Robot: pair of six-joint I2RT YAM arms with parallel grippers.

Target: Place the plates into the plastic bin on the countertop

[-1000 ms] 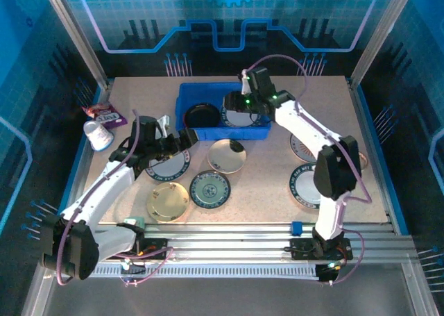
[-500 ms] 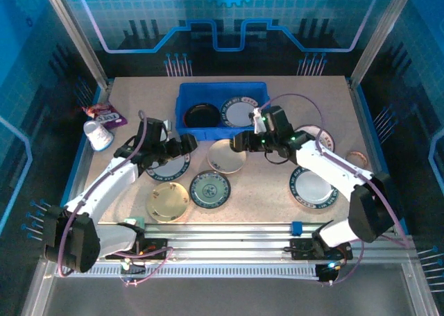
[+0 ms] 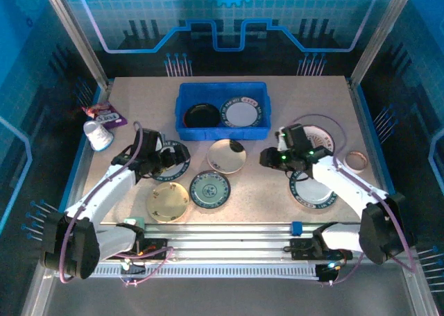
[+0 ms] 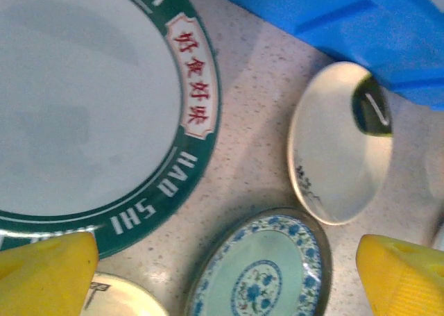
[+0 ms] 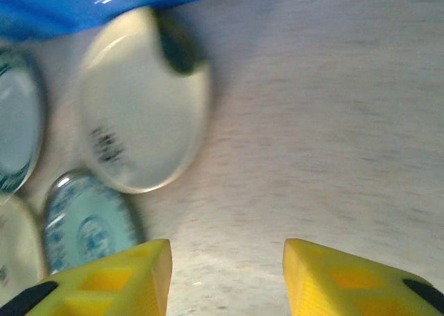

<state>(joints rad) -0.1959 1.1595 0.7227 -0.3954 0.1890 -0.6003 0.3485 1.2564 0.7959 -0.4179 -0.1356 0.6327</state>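
Reaching to pick up: the left gripper [image 4: 222, 278] hangs, jaws wide, over the green-rimmed plate [image 4: 83, 101] on the bench [image 3: 312, 101]. The right gripper [image 5: 225, 274] has jaws apart, empty. Two plates [image 3: 241, 112] lie in the blue bin [image 3: 223, 132]. Next, probably: lower, pinch its rim.

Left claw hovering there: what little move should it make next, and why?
Probably drop down onto the rim of the green-rimmed plate. The left claw is open and empty just above it, and that plate lies outside the blue bin.
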